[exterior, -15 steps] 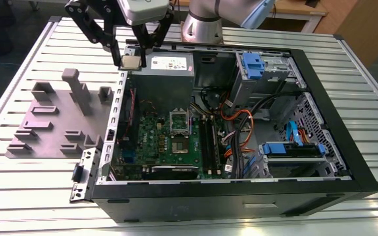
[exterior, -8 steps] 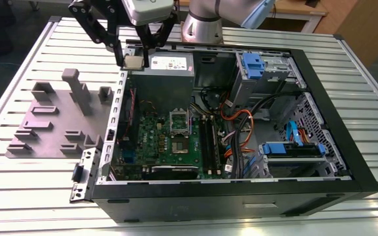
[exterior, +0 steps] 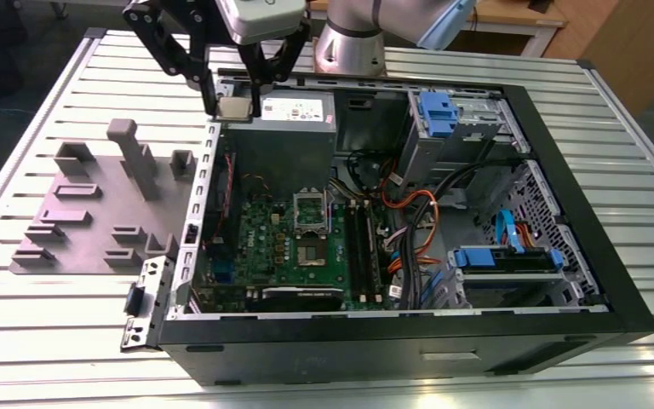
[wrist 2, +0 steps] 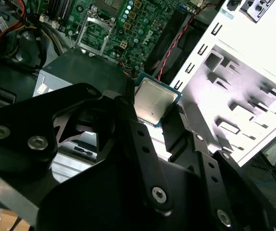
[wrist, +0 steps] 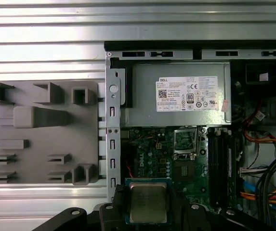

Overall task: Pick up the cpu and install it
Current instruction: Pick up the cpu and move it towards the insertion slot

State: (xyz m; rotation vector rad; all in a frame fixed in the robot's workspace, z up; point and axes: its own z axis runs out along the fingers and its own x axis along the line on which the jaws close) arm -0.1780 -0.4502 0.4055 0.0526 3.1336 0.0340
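**Status: pick-up complete, installation outstanding.**

1. Claw state. The claw point(exterior: 234, 106) is clenched on the cpu point(exterior: 234, 108). In both wrist views the black fingers point(wrist: 112, 211) bear on opposite edges of the chip, with the silvery top facing the cameras.

2. Position of the cpu. The cpu point(wrist 2: 154, 102) is held in the air, clear of any surface. In the exterior view it hangs above the open computer case point(exterior: 599, 213), close to the case wall at the exterior view's left and just beside the power supply point(exterior: 287, 128). It touches neither of them.

3. Source location. The grey fixture point(exterior: 100, 204) rests on the slatted bench point(exterior: 31, 111), beside the case on the exterior view's left. The cpu is well apart from it and on the case side of it.

4. Target location. The socket point(wrist: 186, 139) on the green motherboard point(wrist: 152, 159) lies below the power supply in the first wrist view. No chip is visible in the socket. The dark square is the socket itself, and the metal frame next to it is its opened load plate.

5. Progress assessment. Grasp and lift appear finished. The cpu is judged not yet aligned over the socket, so placement and seating remain outstanding. Roughly the first half of the task is done.
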